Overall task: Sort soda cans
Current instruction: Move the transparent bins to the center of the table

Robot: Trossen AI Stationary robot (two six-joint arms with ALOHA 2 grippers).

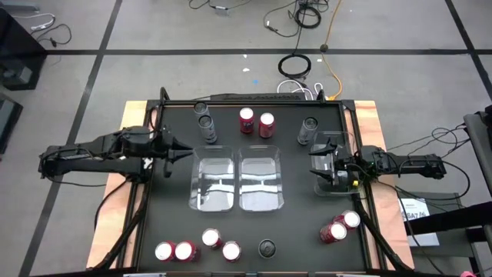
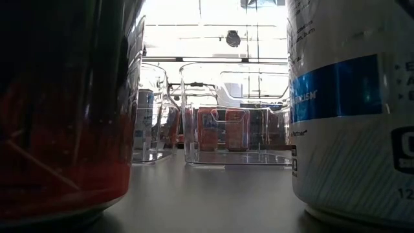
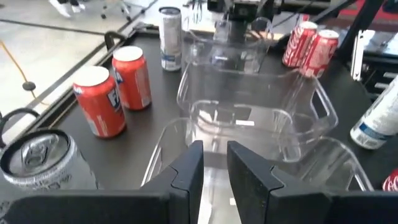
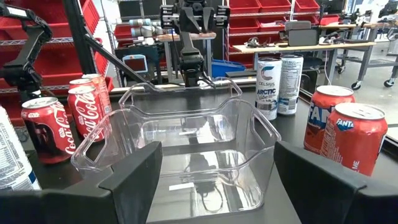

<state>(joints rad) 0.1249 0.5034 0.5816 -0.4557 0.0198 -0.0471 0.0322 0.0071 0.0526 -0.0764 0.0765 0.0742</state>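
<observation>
Since both clear rectangular plastic bins sit empty mid-table, the wide-open right gripper should take the tall silver can nearby squarely; the left gripper, nearly closed, holds nothing.

From overhead I get even, soft light; the black table reads flat, with white glare streaks on the two clear bins. My low view is backlit: bright windows blow out the top centre, while the red can at left sits dark and blurred. Both wrist views are well lit and sharp, except each arm's own fingers blur at the bottom.
</observation>
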